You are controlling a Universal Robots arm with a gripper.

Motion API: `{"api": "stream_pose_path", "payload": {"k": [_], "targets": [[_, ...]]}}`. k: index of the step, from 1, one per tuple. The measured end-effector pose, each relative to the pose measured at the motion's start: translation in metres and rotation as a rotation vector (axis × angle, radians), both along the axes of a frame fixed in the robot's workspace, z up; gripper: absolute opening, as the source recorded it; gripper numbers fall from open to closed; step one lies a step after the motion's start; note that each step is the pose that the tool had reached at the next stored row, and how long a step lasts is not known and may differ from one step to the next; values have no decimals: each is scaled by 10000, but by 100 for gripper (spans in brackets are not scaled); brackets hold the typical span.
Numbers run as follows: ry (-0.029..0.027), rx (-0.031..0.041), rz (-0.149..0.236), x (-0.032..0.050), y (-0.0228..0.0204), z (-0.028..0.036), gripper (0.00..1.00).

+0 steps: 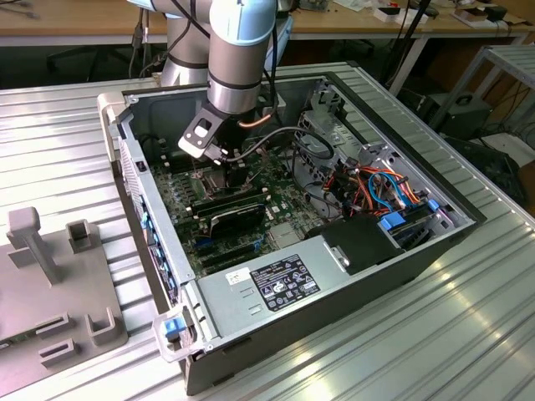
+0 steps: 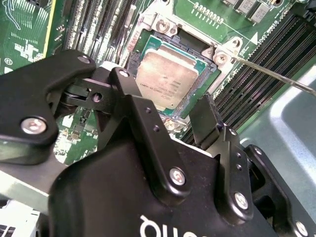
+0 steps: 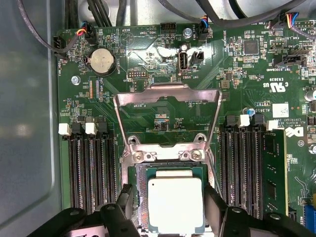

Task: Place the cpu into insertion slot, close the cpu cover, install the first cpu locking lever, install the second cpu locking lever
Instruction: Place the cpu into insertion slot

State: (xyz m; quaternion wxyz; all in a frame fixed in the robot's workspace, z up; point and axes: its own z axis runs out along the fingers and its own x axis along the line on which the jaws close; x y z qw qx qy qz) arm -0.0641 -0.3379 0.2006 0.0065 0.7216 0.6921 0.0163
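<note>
The cpu (image 3: 175, 203) (image 2: 165, 81), a silver-tan square chip, sits level in or just over the insertion slot (image 3: 140, 197) (image 2: 163, 27). Some slot contacts show along one side of it. My gripper (image 3: 170, 197) (image 2: 163, 94) (image 1: 219, 171) is down inside the computer case. Its black fingers (image 3: 213, 195) are open on either side of the chip. The cpu cover (image 3: 168, 91) is swung fully open and lies back over the board beyond the slot. A thin wire locking lever (image 2: 266, 74) stands free beside the slot.
Black memory slots (image 3: 94, 173) flank the socket on both sides, with one memory stick (image 3: 274, 173) seated. The case wall (image 3: 27, 123) is close by. Coloured cables (image 1: 376, 184) and a power supply (image 1: 267, 284) crowd the case. A grey fixture (image 1: 50, 276) stands outside it.
</note>
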Motion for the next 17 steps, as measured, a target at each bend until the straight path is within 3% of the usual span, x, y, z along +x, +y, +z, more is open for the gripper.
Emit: {"api": "stream_pose_path", "payload": {"k": [7, 17], "targets": [[0, 1, -94, 4, 39, -19, 68], [0, 1, -141, 4, 41, -6, 68]]}}
